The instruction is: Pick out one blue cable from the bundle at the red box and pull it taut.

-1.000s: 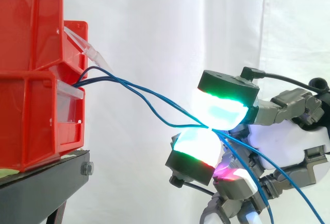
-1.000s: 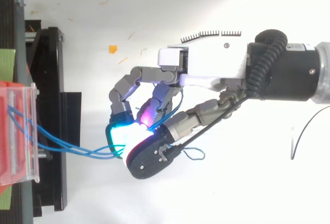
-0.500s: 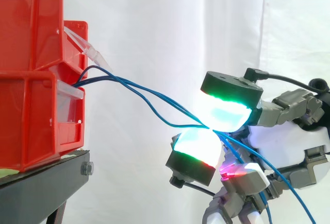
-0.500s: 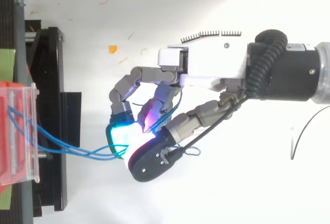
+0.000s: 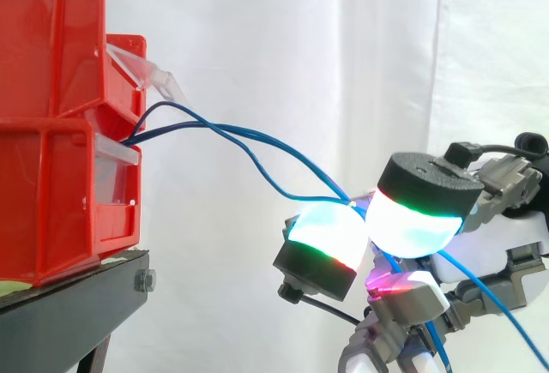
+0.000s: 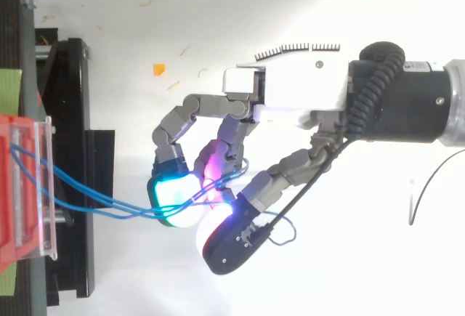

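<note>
Blue cables [image 5: 214, 125], three, sagged from the red bin's [image 5: 51, 193] front edge into the hand [image 6: 283, 94], its curled fingers [image 6: 174, 123] parted, the cables loose between them; one not yet singled out, none taut.

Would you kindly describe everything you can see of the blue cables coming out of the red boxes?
The blue cables are thin, smooth strands that look plastic-sheathed, with several running together. They emerge between the stacked red boxes on the black stand and cross one another. From there they run rightward and downward in loose curves, not taut, to the robot hand. Beyond it, strands hang down towards the lower right.
</note>
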You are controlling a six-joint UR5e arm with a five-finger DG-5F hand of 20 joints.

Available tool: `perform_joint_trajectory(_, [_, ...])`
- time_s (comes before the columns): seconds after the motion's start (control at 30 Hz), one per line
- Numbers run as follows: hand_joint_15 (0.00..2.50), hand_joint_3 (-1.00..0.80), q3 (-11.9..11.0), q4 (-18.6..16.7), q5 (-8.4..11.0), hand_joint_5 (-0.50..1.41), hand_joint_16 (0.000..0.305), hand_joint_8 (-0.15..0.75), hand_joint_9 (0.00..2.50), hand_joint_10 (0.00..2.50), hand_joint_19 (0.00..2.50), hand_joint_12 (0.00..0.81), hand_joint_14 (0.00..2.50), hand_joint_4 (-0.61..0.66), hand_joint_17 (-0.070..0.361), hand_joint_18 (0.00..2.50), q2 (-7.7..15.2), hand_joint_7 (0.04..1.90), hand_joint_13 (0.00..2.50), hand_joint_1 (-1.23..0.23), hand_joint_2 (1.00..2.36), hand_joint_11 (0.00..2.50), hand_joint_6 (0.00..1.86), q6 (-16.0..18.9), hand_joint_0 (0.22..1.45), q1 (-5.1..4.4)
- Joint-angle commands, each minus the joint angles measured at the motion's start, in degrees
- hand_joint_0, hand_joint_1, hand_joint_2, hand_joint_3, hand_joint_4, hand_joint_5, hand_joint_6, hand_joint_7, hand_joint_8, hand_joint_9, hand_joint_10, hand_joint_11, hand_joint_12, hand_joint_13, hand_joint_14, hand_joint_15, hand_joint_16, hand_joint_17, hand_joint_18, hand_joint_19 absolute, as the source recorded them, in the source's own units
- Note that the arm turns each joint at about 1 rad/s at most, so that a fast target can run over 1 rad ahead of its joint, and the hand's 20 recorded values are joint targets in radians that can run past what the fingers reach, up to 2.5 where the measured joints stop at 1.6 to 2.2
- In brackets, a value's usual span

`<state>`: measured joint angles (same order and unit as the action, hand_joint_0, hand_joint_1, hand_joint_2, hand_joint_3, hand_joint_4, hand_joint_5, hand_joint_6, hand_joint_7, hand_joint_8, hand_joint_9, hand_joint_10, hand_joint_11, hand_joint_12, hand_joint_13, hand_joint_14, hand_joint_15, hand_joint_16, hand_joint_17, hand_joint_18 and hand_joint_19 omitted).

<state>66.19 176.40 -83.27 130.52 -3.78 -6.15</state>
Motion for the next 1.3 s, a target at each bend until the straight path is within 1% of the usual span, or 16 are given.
perform_joint_trajectory(0.0, [0.4, -0.5, 0.0, 0.0, -0.05, -0.1, 0.043, 0.307, 1.25, 0.03, 0.67, 0.314, 0.02, -0.01, 0.097, 0.95, 0.0, 0.99, 0.92, -0.89, 1.0, 0.94, 0.91, 0.0, 0.51, -0.01])
perform_joint_trajectory(0.07, [0.4, -0.5, 0.0, 0.0, -0.05, -0.1, 0.046, 0.327, 1.27, 0.03, 0.67, 0.328, 0.01, 0.0, 0.103, 0.98, 0.0, 0.97, 0.94, -0.78, 1.0, 0.92, 0.9, 0.0, 0.48, 0.08])
perform_joint_trajectory(0.1, [0.39, -0.5, 0.0, 0.0, -0.05, -0.1, 0.046, 0.328, 1.28, 0.03, 0.67, 0.329, 0.01, 0.01, 0.104, 0.99, 0.0, 0.97, 0.94, -0.76, 1.0, 0.92, 0.9, 0.0, 0.48, 0.08])
perform_joint_trajectory(0.2, [0.4, -0.5, 0.1, 0.0, -0.05, -0.11, 0.047, 0.325, 1.27, 0.03, 0.67, 0.339, 0.01, 0.02, 0.107, 0.99, 0.1, 0.98, 0.95, -0.63, 1.0, 0.91, 0.9, 0.0, 0.48, -0.01])
perform_joint_trajectory(0.23, [0.4, -0.5, 0.0, 0.0, -0.05, -0.11, 0.047, 0.324, 1.26, 0.03, 0.68, 0.335, 0.01, 0.02, 0.105, 0.98, 0.0, 0.98, 0.94, -0.59, 1.0, 0.9, 0.89, 0.0, 0.5, -0.01])
perform_joint_trajectory(0.3, [0.4, -0.5, 0.1, 0.0, 0.03, -0.11, 0.045, 0.318, 1.25, 0.03, 0.69, 0.331, 0.02, 0.0, 0.102, 0.97, 0.1, 0.99, 0.94, -0.57, 1.0, 0.92, 0.89, 0.0, 0.52, -0.01])
perform_joint_trajectory(0.37, [0.42, -0.5, 0.1, 0.0, -0.05, -0.11, 0.043, 0.303, 1.24, 0.03, 0.72, 0.316, 0.02, -0.03, 0.096, 0.94, 0.0, 1.01, 0.92, -0.52, 1.0, 0.91, 0.89, 0.0, 0.58, -0.01])
perform_joint_trajectory(0.43, [0.42, -0.5, 0.1, 0.0, -0.05, -0.11, 0.042, 0.298, 1.24, 0.03, 0.74, 0.312, 0.02, -0.04, 0.095, 0.94, 0.1, 1.02, 0.92, -0.52, 1.0, 0.9, 0.89, 0.0, 0.61, 0.08])
perform_joint_trajectory(0.5, [0.42, -0.5, 0.0, 0.0, -0.05, -0.11, 0.043, 0.301, 1.23, 0.03, 0.72, 0.313, 0.02, -0.05, 0.096, 0.94, 0.0, 1.04, 0.92, -0.56, 1.0, 0.9, 0.89, 0.0, 0.62, 0.08])
perform_joint_trajectory(0.63, [0.42, -0.4, 0.0, 0.0, 0.03, -0.11, 0.043, 0.303, 1.21, 0.03, 0.72, 0.315, 0.02, -0.04, 0.096, 0.93, 0.0, 1.06, 0.91, -0.67, 1.01, 0.9, 0.9, 0.0, 0.63, -0.01])
perform_joint_trajectory(0.7, [0.42, -0.38, 0.0, 0.0, 0.03, -0.12, 0.043, 0.302, 1.2, 0.03, 0.72, 0.315, 0.02, -0.03, 0.096, 0.93, 0.0, 1.04, 0.9, -0.69, 1.01, 0.91, 0.9, 0.0, 0.63, -0.01])
perform_joint_trajectory(0.83, [0.42, -0.43, 0.0, 0.0, 0.03, -0.12, 0.042, 0.306, 1.2, 0.03, 0.72, 0.314, 0.02, -0.02, 0.096, 0.93, 0.1, 1.02, 0.9, -0.69, 1.01, 0.91, 0.9, 0.0, 0.63, -0.01])
perform_joint_trajectory(0.87, [0.42, -0.48, 0.0, 0.0, 0.03, -0.12, 0.043, 0.302, 1.2, 0.03, 0.72, 0.313, 0.02, -0.02, 0.096, 0.93, 0.0, 1.0, 0.9, -0.68, 1.0, 0.91, 0.9, 0.0, 0.62, -0.01])
perform_joint_trajectory(0.93, [0.42, -0.5, 0.0, 0.0, 0.12, -0.12, 0.043, 0.303, 1.2, 0.03, 0.72, 0.315, 0.02, -0.01, 0.096, 0.93, 0.0, 1.01, 0.9, -0.66, 1.0, 0.91, 0.9, 0.0, 0.61, -0.09])
perform_joint_trajectory(1.03, [0.42, -0.5, 0.1, 0.0, 0.3, -0.12, 0.043, 0.307, 1.2, 0.03, 0.71, 0.317, 0.02, 0.0, 0.098, 0.93, 0.1, 0.99, 0.9, -0.63, 1.0, 0.92, 0.9, 0.0, 0.58, -0.27])
perform_joint_trajectory(1.27, [0.41, -0.5, 0.0, 0.1, 0.12, -0.12, 0.045, 0.312, 1.2, 0.03, 0.71, 0.325, 0.02, 0.0, 0.101, 0.93, 0.0, 0.98, 0.9, -0.62, 1.0, 0.93, 0.9, 0.2, 0.54, -0.18])
